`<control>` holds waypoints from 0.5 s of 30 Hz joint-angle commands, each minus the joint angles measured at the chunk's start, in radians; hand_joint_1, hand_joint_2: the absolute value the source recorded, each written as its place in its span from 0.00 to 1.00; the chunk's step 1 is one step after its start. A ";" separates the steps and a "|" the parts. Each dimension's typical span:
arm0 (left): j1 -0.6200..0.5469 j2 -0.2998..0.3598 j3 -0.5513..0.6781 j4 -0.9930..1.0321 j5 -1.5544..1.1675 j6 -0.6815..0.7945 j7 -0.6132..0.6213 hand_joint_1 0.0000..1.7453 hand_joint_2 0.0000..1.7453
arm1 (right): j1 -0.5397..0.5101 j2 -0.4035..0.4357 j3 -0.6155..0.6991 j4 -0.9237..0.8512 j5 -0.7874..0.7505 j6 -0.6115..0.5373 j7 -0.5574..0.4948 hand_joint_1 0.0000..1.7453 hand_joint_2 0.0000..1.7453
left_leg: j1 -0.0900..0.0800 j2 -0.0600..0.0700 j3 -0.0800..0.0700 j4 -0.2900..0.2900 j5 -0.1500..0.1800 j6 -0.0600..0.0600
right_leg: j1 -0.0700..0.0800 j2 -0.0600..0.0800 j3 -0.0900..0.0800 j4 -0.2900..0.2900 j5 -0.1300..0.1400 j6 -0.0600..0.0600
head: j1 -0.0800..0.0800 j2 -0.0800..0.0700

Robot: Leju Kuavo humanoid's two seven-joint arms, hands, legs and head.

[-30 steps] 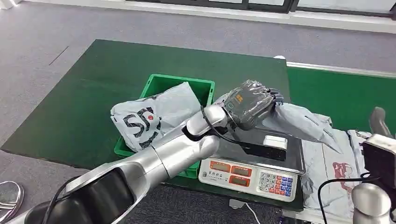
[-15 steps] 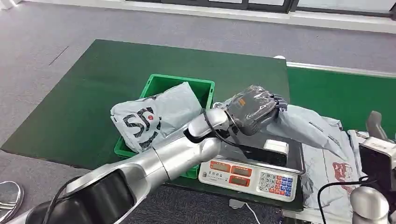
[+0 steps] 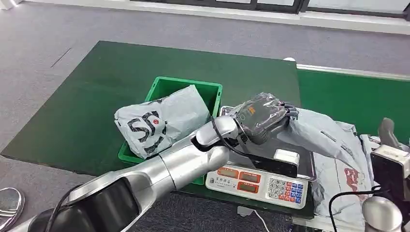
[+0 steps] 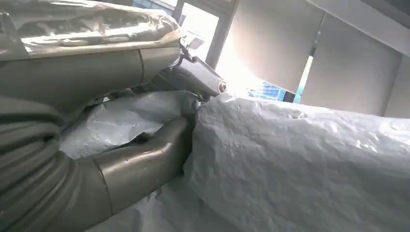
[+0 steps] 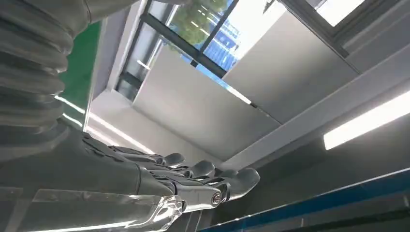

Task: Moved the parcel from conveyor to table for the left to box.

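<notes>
The left hand (image 3: 263, 117) reached out over the scale (image 3: 263, 176), fingers clamped on the grey parcel (image 3: 324, 137) draping off to its right.

The left hand (image 3: 263, 115) covers the near end of the grey parcel (image 3: 324, 135), so where its fingers meet the plastic is hidden in the head view. In the left wrist view the thumb (image 4: 145, 164) presses into the wrinkled parcel (image 4: 300, 159), and the fingertips disappear behind a fold. The parcel's lower part runs out of that picture. The scale (image 3: 261, 181) has its platform partly covered by the arm and parcel; its display digits are too small to read. The right hand (image 5: 193, 181) has its palm cut off by the picture's edge.
</notes>
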 commanded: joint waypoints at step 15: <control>-0.018 0.018 0.026 0.095 -0.073 -0.056 -0.026 1.00 1.00 | -0.002 -0.003 -0.010 0.052 0.026 0.333 0.127 0.00 1.00 | 0.000 0.003 0.000 -0.001 0.000 0.000 | 0.000 0.003 0.000 -0.001 0.002 -0.001 | 0.000 0.000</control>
